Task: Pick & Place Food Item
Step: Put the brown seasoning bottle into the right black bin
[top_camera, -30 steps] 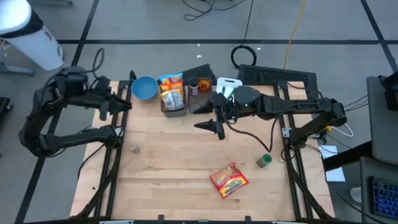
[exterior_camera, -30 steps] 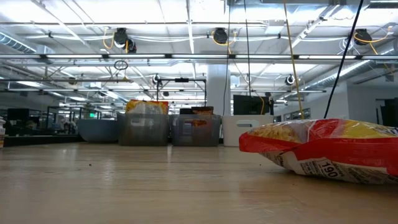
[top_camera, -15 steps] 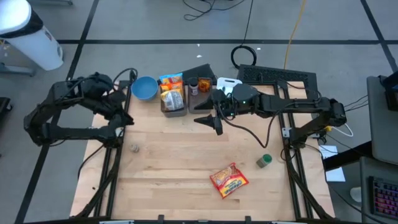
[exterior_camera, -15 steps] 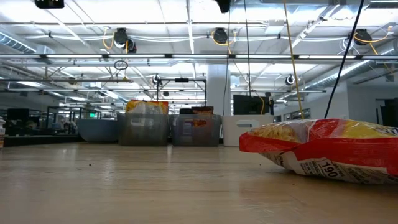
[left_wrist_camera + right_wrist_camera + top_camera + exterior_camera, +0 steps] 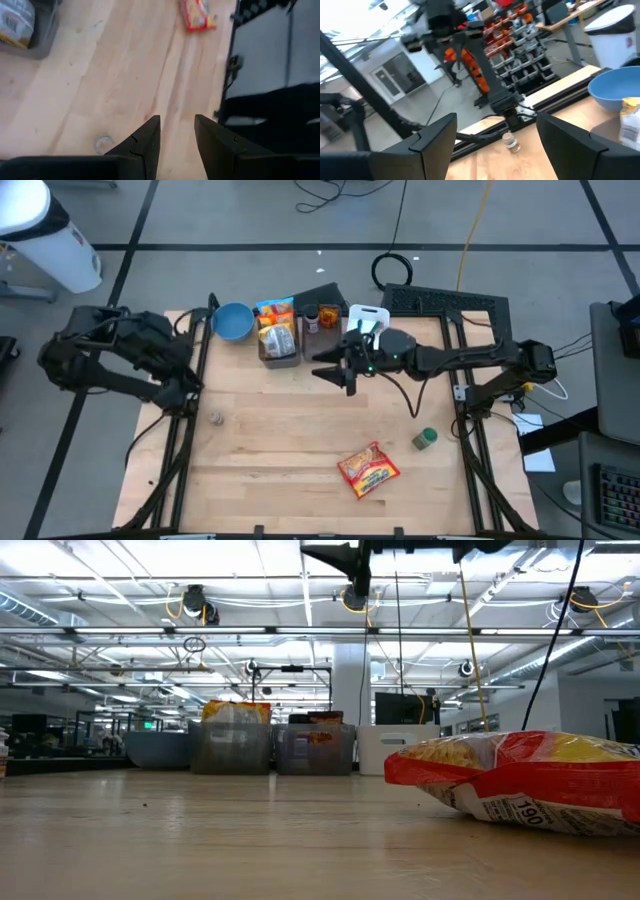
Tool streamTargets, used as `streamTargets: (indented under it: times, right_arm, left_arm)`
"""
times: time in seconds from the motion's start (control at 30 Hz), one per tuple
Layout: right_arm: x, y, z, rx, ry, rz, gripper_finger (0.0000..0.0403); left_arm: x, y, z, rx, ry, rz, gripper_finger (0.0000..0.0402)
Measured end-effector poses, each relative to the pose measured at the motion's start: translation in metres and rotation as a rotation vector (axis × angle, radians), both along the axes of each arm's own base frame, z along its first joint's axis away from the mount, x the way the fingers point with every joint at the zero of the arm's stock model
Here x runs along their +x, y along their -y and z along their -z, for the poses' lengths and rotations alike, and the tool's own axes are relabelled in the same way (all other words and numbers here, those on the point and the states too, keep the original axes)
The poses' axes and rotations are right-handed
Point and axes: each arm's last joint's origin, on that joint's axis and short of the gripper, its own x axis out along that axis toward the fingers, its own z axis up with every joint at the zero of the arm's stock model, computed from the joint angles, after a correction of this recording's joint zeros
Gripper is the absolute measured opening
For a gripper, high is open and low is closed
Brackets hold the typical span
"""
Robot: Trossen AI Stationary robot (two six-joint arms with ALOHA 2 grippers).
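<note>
At the table's [image 5: 280,430] left edge, the left hand [image 5: 176,142] is turning and coming down, its two fingers a narrow gap apart and holding nothing; it is still on the move. A small jar [image 5: 215,417] sits alone on the wood near that side. Along the far edge stand a blue bowl [image 5: 232,321] and two clear bins [image 5: 278,345], the left one already stocked with packets, which suggests it is where picked food goes. Just right of the bins, the right hand [image 5: 344,376] hovers above the bare wood, raised clear of the surface, its fingers spread wide and empty, a posture that reads as ready to reach rather than carry. The food item, a red-and-yellow snack packet [image 5: 368,470], lies flat on the near part of the table, well apart from both hands and untouched; in the low view it fills the right foreground. A small green-capped container [image 5: 425,439] rests near the table's right edge.
</note>
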Motion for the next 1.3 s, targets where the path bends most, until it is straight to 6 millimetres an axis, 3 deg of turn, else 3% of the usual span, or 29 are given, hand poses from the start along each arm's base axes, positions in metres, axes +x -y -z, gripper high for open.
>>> streamTargets:
  times: [0.33, 0.5, 0.93, 1.3]
  right_arm:
    - [-0.001, 0.001, 0.003, 0.010, 0.018, 0.061, 0.0267]
    - [-0.001, 0.001, 0.003, 0.006, 0.018, 0.078, 0.0267]
    - [-0.001, 0.000, 0.003, -0.015, 0.018, 0.071, 0.0267]
    - [0.000, -0.008, 0.003, -0.012, 0.017, 0.026, 0.0267]
  left_arm:
    - [0.033, 0.033, 0.028, 0.279, -0.127, 0.287, 0.0127]
    - [0.027, 0.049, 0.057, 0.299, -0.230, 0.335, 0.0127]
    - [-0.005, 0.042, 0.112, 0.184, -0.393, -0.080, 0.0127]
    - [-0.006, 0.042, 0.119, 0.156, -0.422, -0.174, 0.0127]
